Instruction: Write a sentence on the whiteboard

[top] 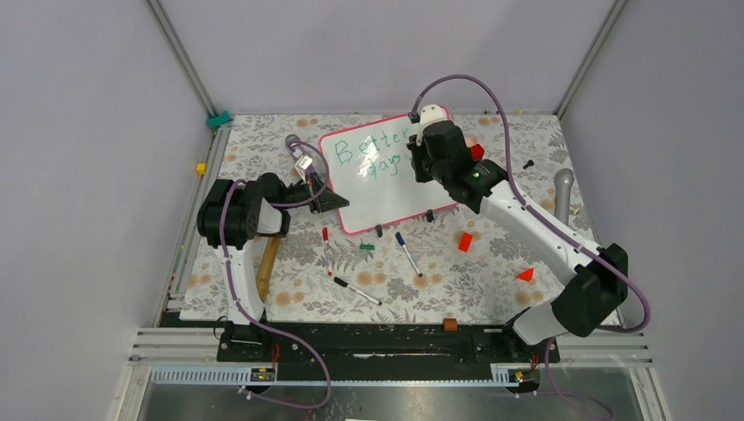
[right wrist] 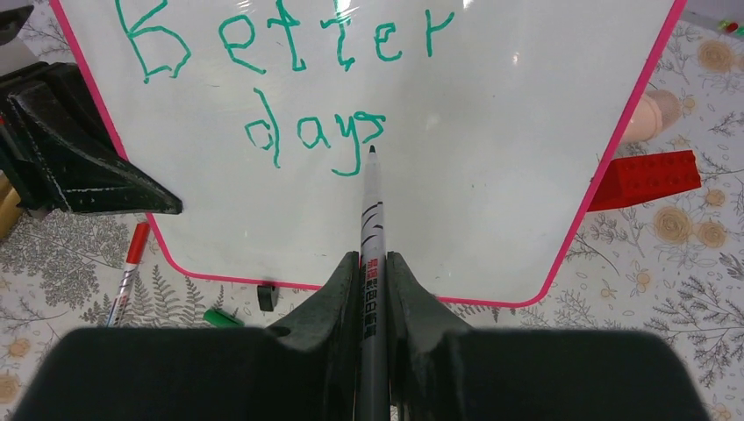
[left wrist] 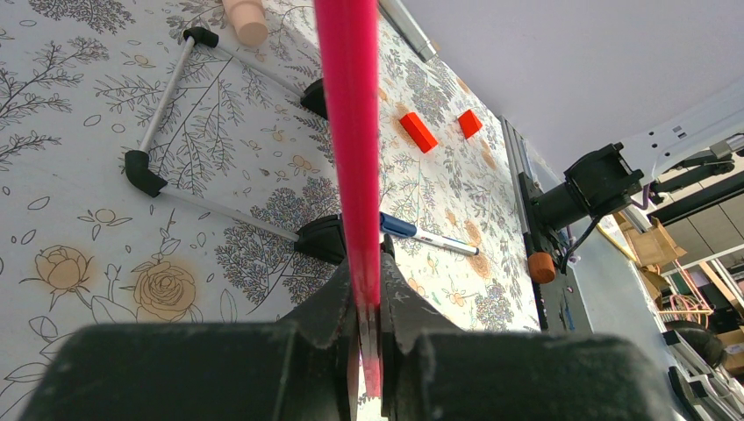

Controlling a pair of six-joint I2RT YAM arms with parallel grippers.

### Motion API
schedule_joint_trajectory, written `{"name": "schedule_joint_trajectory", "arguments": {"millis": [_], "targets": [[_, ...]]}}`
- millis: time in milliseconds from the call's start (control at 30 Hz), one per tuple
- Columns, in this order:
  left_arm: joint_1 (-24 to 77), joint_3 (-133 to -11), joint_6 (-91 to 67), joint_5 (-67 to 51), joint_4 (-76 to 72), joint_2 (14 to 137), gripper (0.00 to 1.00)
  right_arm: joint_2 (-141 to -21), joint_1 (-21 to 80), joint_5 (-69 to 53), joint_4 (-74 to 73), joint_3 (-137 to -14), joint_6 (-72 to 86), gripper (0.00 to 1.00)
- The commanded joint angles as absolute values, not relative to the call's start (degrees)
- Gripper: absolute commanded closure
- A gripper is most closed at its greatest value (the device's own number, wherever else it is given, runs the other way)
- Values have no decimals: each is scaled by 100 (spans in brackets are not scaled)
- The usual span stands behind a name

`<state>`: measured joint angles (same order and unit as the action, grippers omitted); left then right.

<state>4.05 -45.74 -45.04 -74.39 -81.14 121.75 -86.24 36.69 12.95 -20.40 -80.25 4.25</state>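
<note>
my left claw (left wrist: 368, 289) clamps the board's (top: 386, 197) pink edge to steady it on the desk (top: 491, 276); my right claw (right wrist: 373, 267) pinches the marker (right wrist: 370, 210), tip at "days", since the sentence (right wrist: 298, 53) looks unfinished.

Your whiteboard (right wrist: 491, 175): glossy white, pink-red frame. Sentence (right wrist: 294, 48) on it: green. Marker (right wrist: 372, 210): grey barrel, black stripes, red label, black tip. Your left gripper (left wrist: 367, 281) and right gripper (right wrist: 372, 263): black. Tablecloth (left wrist: 79, 175): white, grey leaf-and-flower print, tan roses. Blocks (left wrist: 418, 132): red. Loose pens you see: blue-capped pen (left wrist: 430, 237), red-capped pen (right wrist: 125, 276), both white-bodied. Stray cap (right wrist: 219, 317): green. Cables (top: 456, 81): purple.
</note>
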Motion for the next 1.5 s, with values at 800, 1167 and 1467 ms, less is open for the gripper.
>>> {"name": "schedule_joint_trajectory", "arguments": {"millis": [800,1167,1467], "targets": [[527,-4540,-4008,-8192,-8375,12322,100,-7915,4628,1520,-742,-6990,870,100],[527,-4535,-3999,-8208,-8371,12322,100,-7717,4720,1749,-411,-6471,864,100],[519,-4534,-3990,-8201,-8376,12322,100,-7715,4726,1740,-315,-6383,851,100]]}}
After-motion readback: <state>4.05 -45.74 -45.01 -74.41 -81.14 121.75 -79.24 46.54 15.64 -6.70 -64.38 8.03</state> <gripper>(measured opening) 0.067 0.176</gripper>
